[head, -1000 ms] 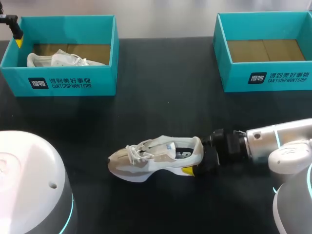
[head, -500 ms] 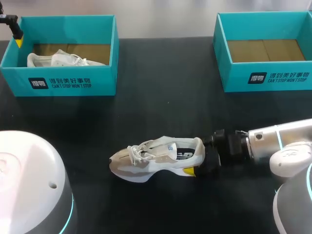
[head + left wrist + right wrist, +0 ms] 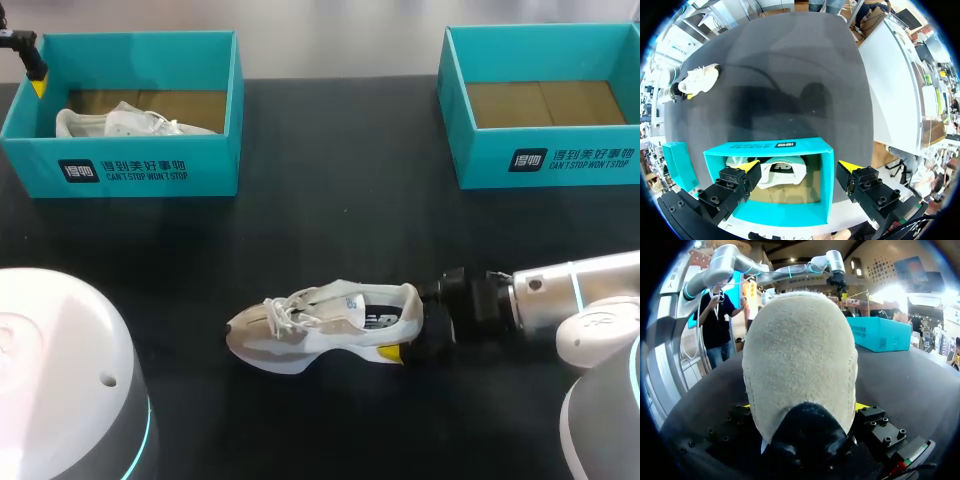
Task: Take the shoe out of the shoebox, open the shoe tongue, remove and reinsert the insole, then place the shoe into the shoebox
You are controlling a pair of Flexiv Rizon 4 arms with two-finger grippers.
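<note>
the shoe [image 3: 325,325] is lying sole-down on the table [image 3: 330,230], out in the open and well apart from both boxes. its long axis is running across the table from side to side, with the toe pointing toward my left and the heel toward my right. the right gripper [image 3: 408,335] is sitting at that heel. in the right wrist view the heel is filling the space between the fingers, a sliver of yellow is showing on each side of it, and the gripper looks to be clamping the heel from both sides.

the left gripper [image 3: 799,166] is hanging with its fingers spread wide and holding nothing, above the left box [image 3: 150,175] at the far corner, where another shoe [image 3: 120,122] is lying inside. the right box [image 3: 560,160] is holding no shoe.

judging from this, the right arm is pinning the heel while the laces and tongue are facing away from it along the shoe's length. the tongue is lying on the side open to the left arm, which is the farther one and would need to cross much of the table.
</note>
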